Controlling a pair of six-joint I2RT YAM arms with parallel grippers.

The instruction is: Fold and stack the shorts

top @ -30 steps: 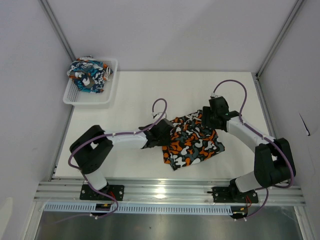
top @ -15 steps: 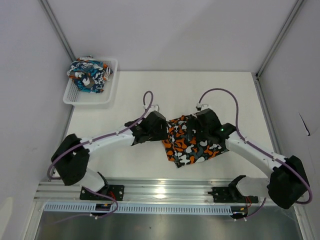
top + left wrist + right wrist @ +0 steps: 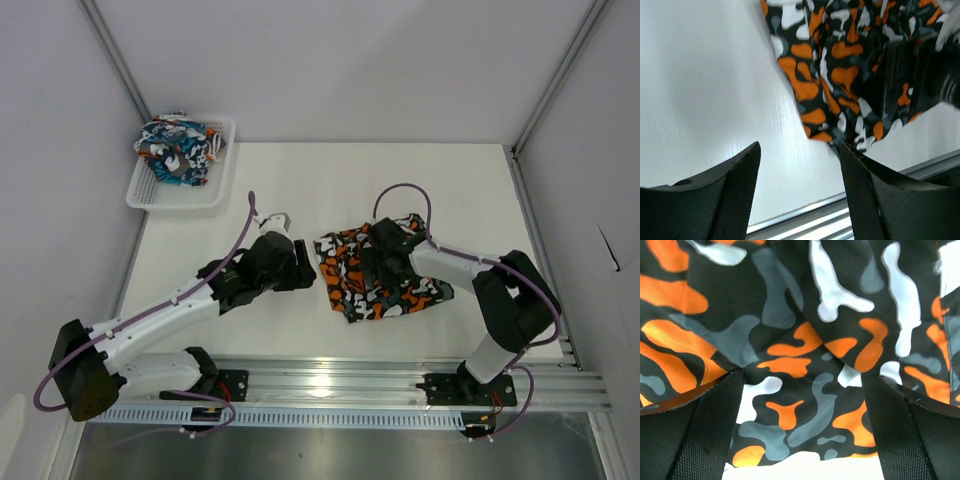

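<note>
The camouflage shorts (image 3: 400,285) in orange, black, grey and white lie bunched in the middle of the table. My left gripper (image 3: 302,268) stands open just left of their edge, with bare table between its fingers; in the left wrist view (image 3: 800,172) the shorts (image 3: 840,65) lie ahead to the right. My right gripper (image 3: 372,262) hangs open low over the middle of the shorts. In the right wrist view (image 3: 802,407) the camouflage cloth (image 3: 790,315) fills the frame between the wide-apart fingers. The blue-teal cartoon shorts (image 3: 178,150) sit crumpled in the basket.
The white mesh basket (image 3: 175,203) stands at the table's far left corner. An aluminium rail (image 3: 330,380) runs along the near edge, also seen as the rail (image 3: 805,215) in the left wrist view. Grey walls close in the left, back and right.
The right gripper has swung left from the shorts' far right corner onto their middle and opened wide. The left gripper has opened, let go of the left edge and drawn back left.
</note>
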